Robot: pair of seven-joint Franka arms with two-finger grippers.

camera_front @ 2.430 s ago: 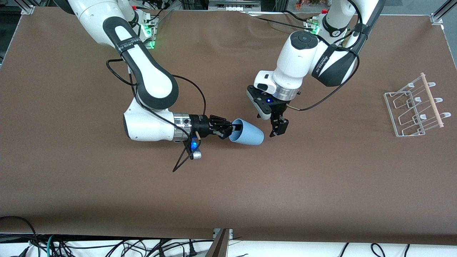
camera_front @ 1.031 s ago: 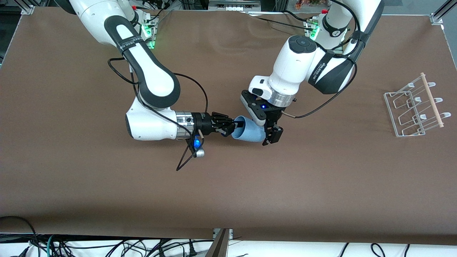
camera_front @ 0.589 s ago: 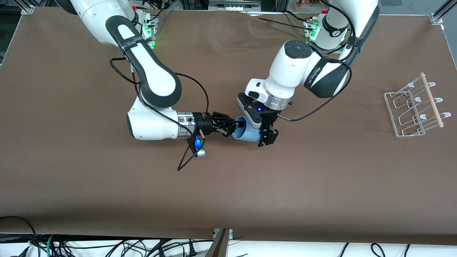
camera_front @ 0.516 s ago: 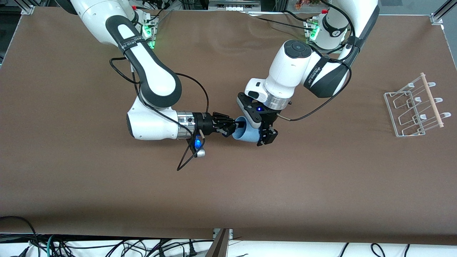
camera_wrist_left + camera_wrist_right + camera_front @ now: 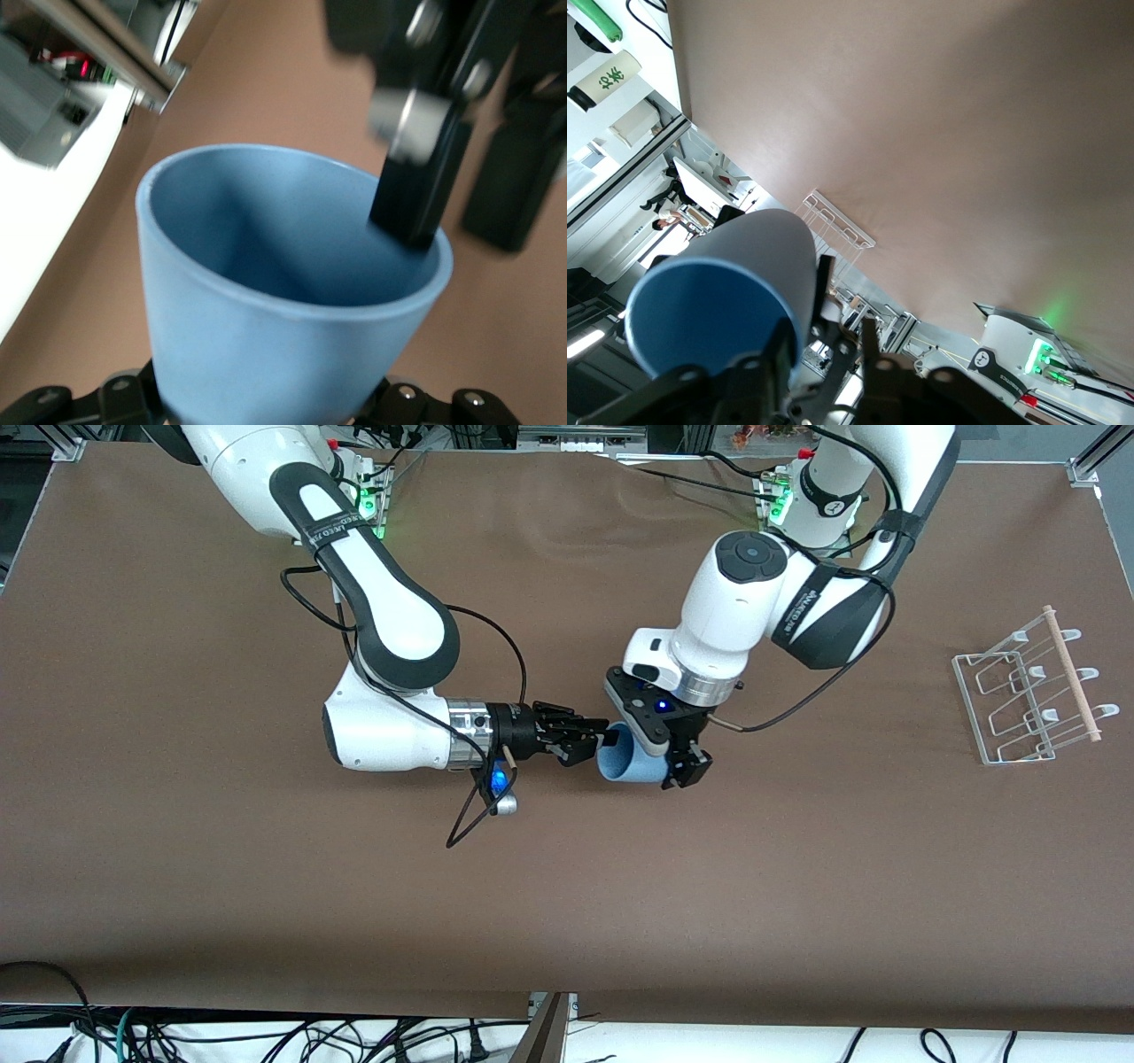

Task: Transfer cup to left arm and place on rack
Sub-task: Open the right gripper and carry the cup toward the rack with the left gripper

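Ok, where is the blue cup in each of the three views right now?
Front view: the cup lies sideways mid-table, held between the right gripper at its rim and the left gripper round its body.
Left wrist view: the cup fills the centre, mouth open toward the camera.
Right wrist view: the cup sits low in the corner.
Shared landmark: the brown table.

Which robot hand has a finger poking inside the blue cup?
The right gripper. One finger reaches inside the cup at its rim, while the left gripper clasps the cup's outside near its base.
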